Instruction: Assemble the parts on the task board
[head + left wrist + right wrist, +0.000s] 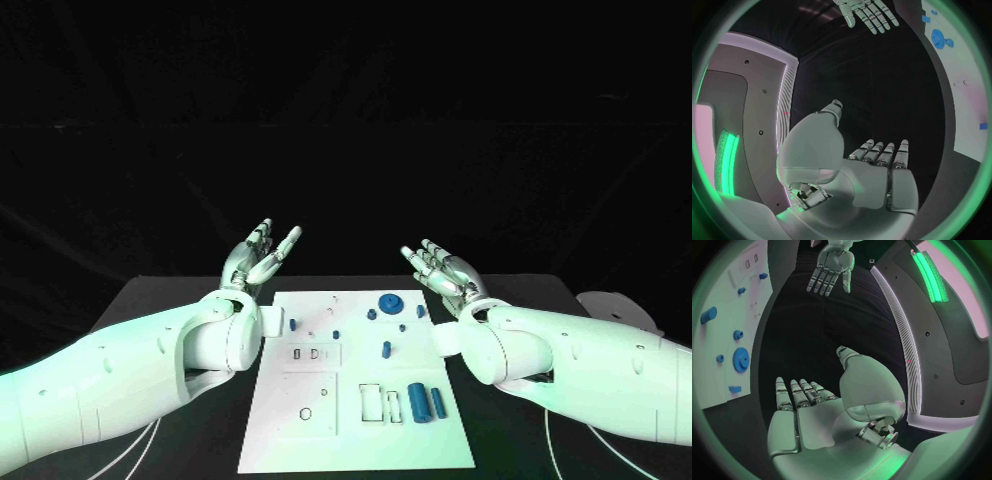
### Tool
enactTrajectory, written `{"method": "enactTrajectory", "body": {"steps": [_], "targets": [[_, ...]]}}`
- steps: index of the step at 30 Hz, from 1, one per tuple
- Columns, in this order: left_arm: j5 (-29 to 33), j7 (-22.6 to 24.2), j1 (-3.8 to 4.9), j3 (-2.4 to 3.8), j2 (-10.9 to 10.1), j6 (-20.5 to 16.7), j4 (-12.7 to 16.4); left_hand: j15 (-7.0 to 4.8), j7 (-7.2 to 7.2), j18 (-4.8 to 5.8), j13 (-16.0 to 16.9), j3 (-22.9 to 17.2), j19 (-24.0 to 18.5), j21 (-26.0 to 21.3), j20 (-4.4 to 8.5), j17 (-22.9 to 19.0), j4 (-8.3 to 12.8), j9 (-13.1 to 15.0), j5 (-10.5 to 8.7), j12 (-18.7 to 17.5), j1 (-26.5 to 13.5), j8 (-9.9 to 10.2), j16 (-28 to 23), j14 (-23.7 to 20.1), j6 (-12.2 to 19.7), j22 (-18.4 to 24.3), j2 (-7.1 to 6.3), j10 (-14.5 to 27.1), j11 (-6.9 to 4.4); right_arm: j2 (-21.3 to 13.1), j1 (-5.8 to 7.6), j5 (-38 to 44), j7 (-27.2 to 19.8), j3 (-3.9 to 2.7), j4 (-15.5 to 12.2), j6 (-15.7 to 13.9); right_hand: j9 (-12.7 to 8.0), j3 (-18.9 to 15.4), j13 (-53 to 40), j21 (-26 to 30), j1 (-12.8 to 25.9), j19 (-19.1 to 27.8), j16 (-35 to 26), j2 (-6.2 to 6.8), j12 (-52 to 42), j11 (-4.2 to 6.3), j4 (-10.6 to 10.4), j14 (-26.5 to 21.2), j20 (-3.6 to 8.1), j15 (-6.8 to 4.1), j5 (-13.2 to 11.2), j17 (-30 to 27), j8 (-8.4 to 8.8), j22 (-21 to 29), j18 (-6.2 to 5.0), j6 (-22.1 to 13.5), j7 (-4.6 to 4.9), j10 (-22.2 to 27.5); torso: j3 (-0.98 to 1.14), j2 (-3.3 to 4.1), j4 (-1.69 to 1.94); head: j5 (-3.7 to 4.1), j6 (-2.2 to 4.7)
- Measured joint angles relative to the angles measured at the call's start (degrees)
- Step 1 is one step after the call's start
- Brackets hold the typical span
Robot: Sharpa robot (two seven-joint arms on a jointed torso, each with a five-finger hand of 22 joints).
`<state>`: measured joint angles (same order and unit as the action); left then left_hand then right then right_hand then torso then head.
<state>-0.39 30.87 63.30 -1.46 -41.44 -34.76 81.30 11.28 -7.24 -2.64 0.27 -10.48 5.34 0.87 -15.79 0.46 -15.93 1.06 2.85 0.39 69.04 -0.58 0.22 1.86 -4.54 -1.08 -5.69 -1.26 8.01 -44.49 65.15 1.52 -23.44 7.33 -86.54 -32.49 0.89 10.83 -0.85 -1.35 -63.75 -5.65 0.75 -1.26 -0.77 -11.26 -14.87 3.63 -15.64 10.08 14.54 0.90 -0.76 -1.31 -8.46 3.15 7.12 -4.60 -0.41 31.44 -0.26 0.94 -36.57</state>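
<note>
White task board [310, 440] on the black worktop [173, 300] lies untouched; we judge assembly unstarted. Left hand [260, 258] and right hand [440, 268] hover empty, fingers spread; next, reach a small blue cylinder [418, 402].

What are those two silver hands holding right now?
Nothing. The left hand and right hand are both raised, fingers apart, beyond the task board; the blue parts lie untouched.
</note>
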Motion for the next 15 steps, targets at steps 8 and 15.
{"method": "enactTrajectory", "body": {"steps": [8,15], "targets": [[-0.6,0.9,0.09,-0.06,0.1,2.8,-0.3,1.32,-0.2,-0.55,0.9,-0.4,1.8,0.9,-0.96,1.0,-0.4,0.6,0.0,1.2,3.8,-1.1,1.5,3.3,-2.7,-0.5,0.14,-4.3,2.97,0.1,1.13,1.8,3.2,1.45,0.8,7.2,1.4,0.5,-0.8,-2.3,-7.3,-4.9,2.4,0.11,-1.1,-1.28,1.5,7.7,-0.78,1.25,0.4,1.6,-1.88,-1.0,0.01,5.2,0.38,-7.1,-0.02,0.01,-0.01,0.01,-0.01],[-0.8,1.3,0.23,-0.04,-4.9,4.6,2.5,2.26,-0.81,-0.88,2.3,-1.5,12.7,4.9,-1.01,3.9,0.3,2.9,0.0,5.3,7.8,-4.5,6.3,15.4,-12.0,-2.3,0.86,-18.0,5.51,-1.4,2.67,9.5,3.2,1.38,3.0,6.2,3.6,2.5,-1.7,-4.9,-12.8,-11.7,5.8,1.0,-2.7,-2.11,5.1,20.1,-1.01,1.91,-0.2,3.7,-5.17,-1.9,0.0,14.0,1.02,-20.5,-0.15,1.26,0.07,0.44,-1.08]]}}
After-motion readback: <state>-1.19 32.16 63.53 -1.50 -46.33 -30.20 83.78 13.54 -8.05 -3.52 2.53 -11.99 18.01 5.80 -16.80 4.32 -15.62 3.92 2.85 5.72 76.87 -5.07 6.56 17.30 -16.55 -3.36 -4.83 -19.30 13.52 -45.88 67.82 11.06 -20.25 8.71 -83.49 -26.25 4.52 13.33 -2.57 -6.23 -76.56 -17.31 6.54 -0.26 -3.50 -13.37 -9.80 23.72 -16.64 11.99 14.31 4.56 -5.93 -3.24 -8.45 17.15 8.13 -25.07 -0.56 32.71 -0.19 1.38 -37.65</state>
